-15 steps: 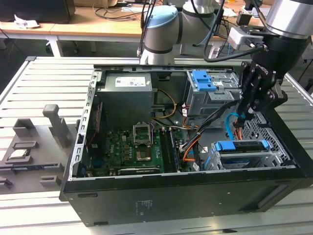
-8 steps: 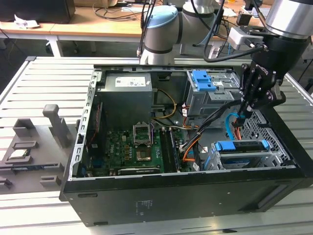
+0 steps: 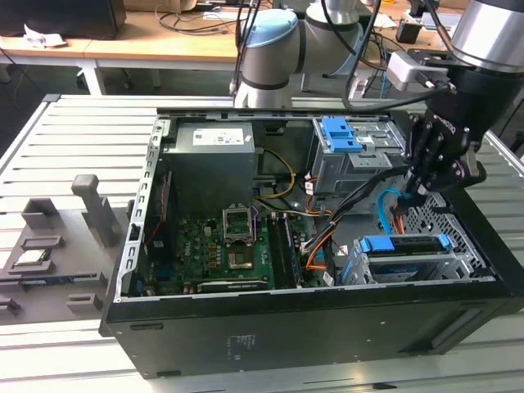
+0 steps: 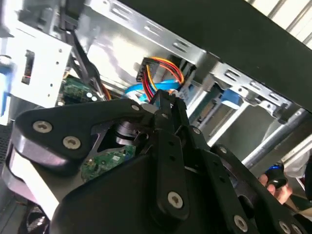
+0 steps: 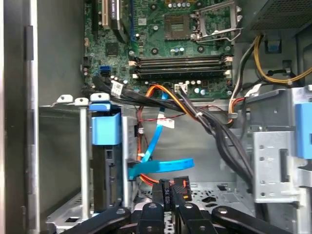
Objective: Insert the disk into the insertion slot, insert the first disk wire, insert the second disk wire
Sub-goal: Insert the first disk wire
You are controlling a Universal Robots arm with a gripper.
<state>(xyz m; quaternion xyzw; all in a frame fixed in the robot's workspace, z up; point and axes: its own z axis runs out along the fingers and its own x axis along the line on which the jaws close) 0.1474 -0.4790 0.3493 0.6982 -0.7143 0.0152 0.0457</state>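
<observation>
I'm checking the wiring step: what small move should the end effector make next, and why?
Probably ease the first disk wire toward the disk: the end effector grips its black plug, the disk sits in the insertion slot, and the plug is apart from it.

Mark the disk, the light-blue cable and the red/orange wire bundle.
disk [image 5: 106, 130]: first wrist view, on the blue caddy's end face.
light-blue cable [image 5: 161, 166]: first wrist view, on its flat horizontal stretch.
red/orange wire bundle [image 4: 168, 66]: second wrist view, on the wires' arc beside the black plug.
</observation>
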